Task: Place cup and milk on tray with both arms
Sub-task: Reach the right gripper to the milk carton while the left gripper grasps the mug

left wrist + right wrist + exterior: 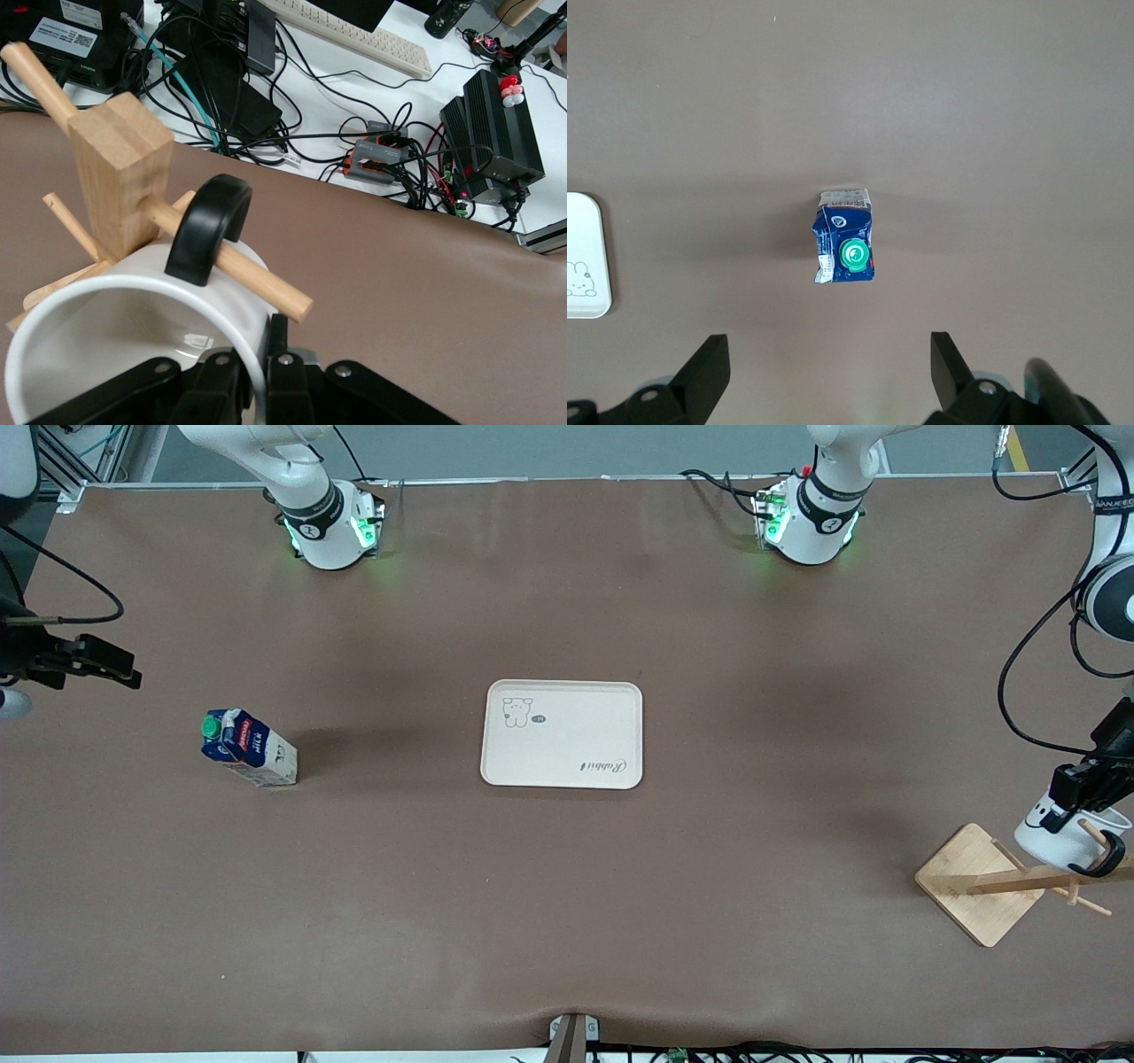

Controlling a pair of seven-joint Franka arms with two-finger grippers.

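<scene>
The white cup is held with its black handle around a peg of the wooden rack at the left arm's end of the table. My left gripper is shut on the cup's rim, one finger inside and one outside. The blue and white milk with a green cap stands on the table toward the right arm's end; it also shows in the right wrist view. My right gripper is open and empty, up in the air above the table near the milk. The cream tray lies in the middle, with nothing on it.
The wooden rack has a square base, an upright post and pegs sticking out around the cup. Cables and black boxes lie off the table's edge. A tray corner shows in the right wrist view.
</scene>
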